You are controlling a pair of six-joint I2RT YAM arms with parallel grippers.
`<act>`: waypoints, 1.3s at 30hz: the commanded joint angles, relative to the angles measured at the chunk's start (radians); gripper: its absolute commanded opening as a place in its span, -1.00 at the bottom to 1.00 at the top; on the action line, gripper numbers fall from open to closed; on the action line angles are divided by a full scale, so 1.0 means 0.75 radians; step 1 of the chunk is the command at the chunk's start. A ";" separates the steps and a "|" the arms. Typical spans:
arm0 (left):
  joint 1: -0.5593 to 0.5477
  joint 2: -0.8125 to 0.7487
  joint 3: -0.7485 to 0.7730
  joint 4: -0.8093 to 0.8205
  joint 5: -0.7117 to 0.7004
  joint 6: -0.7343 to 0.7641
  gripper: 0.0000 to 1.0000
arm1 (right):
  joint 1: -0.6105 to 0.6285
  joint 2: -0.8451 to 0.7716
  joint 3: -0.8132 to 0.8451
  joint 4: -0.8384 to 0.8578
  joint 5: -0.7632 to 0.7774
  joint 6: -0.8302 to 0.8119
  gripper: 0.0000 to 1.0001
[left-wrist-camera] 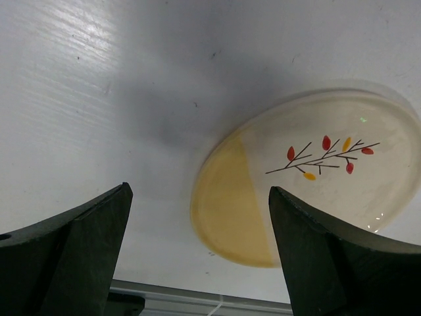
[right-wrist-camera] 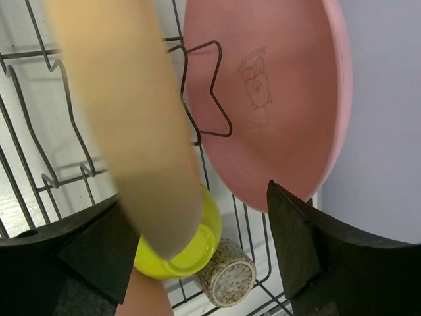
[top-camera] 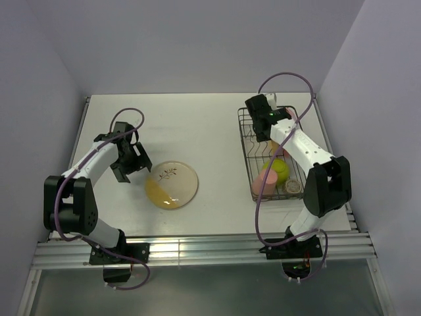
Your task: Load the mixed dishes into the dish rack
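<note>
Pale lavender walls close in on three sides of a white tabletop [top-camera: 197,125], with two arms reaching out from its near edge. The dark wire dish rack [top-camera: 247,155] sits at the right side of the tabletop, close to the right-hand wall, and already carries most of the load. The pink plate [right-wrist-camera: 276,99] stands on edge at the rack's far end, just behind a zigzag divider, its face showing a small line-drawn figure. The orange plate [right-wrist-camera: 131,118] rises beside it in the next slot, badly blurred in the right wrist view because it sits so near the lens. The right claw [right-wrist-camera: 197,194] hangs over that far end with its fingers spread wide on either side of the orange plate's lower edge. The plate appears to lean towards one finger, though contact cannot be made out. Well apart from the rack, the cream-and-yellow plate [top-camera: 172,185] lies flat on the bare tabletop left of centre, twig motif facing up, its yellow segment towards the near edge. The left claw [left-wrist-camera: 197,191] hovers just to the plate's left, fingers spread and holding nothing, with the plate's rim showing between them in the left wrist view. In the rack's near half the lime-green bowl [top-camera: 279,170] rests among the wires. The pink cup [top-camera: 263,183] sits beside it at the near left corner. The small speckled grey bowl [top-camera: 293,187] stands upside down at the near right corner, just beside the green bowl
</note>
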 commanded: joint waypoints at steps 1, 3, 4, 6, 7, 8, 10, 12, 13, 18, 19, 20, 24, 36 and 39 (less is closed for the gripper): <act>0.001 -0.035 -0.021 0.007 0.046 -0.005 0.82 | -0.018 -0.020 0.021 -0.030 0.018 0.089 0.63; 0.001 -0.037 -0.034 0.011 0.046 -0.007 0.82 | -0.028 -0.030 0.020 -0.041 0.020 0.105 0.78; 0.001 -0.035 -0.036 0.011 0.046 -0.009 0.82 | -0.034 -0.046 0.023 -0.049 0.020 0.122 0.84; 0.001 -0.030 -0.044 0.011 0.070 -0.013 0.82 | -0.045 -0.067 0.021 -0.055 0.022 0.134 0.87; 0.001 -0.030 -0.048 0.009 0.073 -0.013 0.81 | -0.045 -0.099 0.023 -0.057 0.022 0.142 0.88; 0.001 -0.032 -0.062 0.013 0.075 -0.013 0.81 | -0.045 -0.114 0.023 -0.059 0.022 0.148 0.89; 0.001 -0.041 -0.097 0.017 0.079 -0.017 0.79 | -0.043 -0.161 0.037 -0.061 0.004 0.165 0.92; 0.001 -0.057 -0.122 0.023 0.079 -0.017 0.78 | -0.043 -0.195 0.071 -0.083 -0.011 0.179 0.93; 0.001 -0.061 -0.144 0.025 0.083 -0.015 0.78 | -0.041 -0.208 0.082 -0.090 -0.025 0.181 0.93; -0.001 -0.082 -0.189 0.060 0.132 -0.003 0.66 | -0.010 -0.279 0.172 -0.139 -0.080 0.195 0.94; -0.001 -0.080 -0.189 0.064 0.146 -0.003 0.63 | 0.002 -0.286 0.186 -0.149 -0.080 0.199 0.94; 0.001 -0.073 -0.191 0.068 0.150 -0.007 0.61 | 0.012 -0.292 0.206 -0.173 -0.082 0.199 0.94; -0.001 -0.029 -0.208 0.082 0.171 -0.029 0.46 | 0.066 -0.312 0.349 -0.237 -0.074 0.202 0.94; -0.109 0.145 -0.263 0.170 -0.034 -0.158 0.14 | 0.270 -0.179 0.796 -0.374 -0.099 0.214 0.94; -0.138 0.180 -0.247 0.193 -0.081 -0.179 -0.01 | 0.335 -0.130 0.826 -0.362 -0.127 0.226 0.94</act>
